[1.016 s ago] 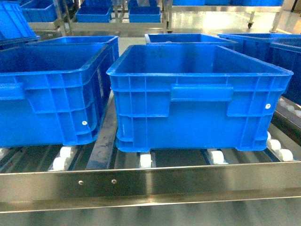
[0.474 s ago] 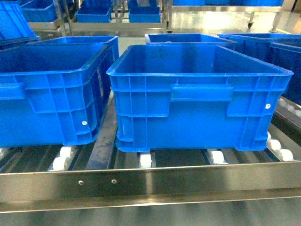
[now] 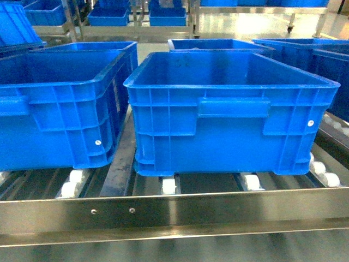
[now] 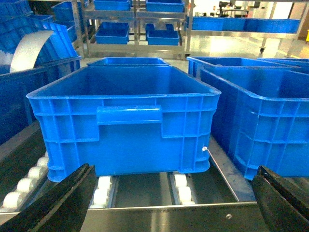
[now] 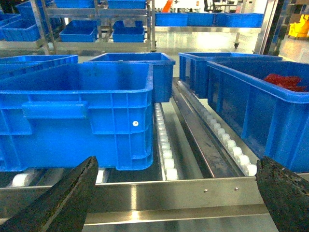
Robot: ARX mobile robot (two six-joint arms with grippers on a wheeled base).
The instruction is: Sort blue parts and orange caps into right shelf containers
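With both pairs of dark fingers (image 4: 63, 203) (image 5: 63, 198) spread and empty before the stainless-steel roller shelf's (image 3: 180, 210) front rail, and no blue parts or orange caps visible, the large ribbed blue plastic bins (image 3: 229, 117), all alike, invite a mis-sort.

All three views face the shelf (image 3: 174, 210) front closely — wrist cameras lower, sharing its bins (image 3: 232, 112).

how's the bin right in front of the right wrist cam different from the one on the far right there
The front bin shows its handle-bar face and sits left of the roller lane; the far-right bin sits right of that lane, its end cut off by the frame. Red items show inside the far-right bin; no contents are visible in the front bin. Both are bright blue, ribbed and thick-rimmed.
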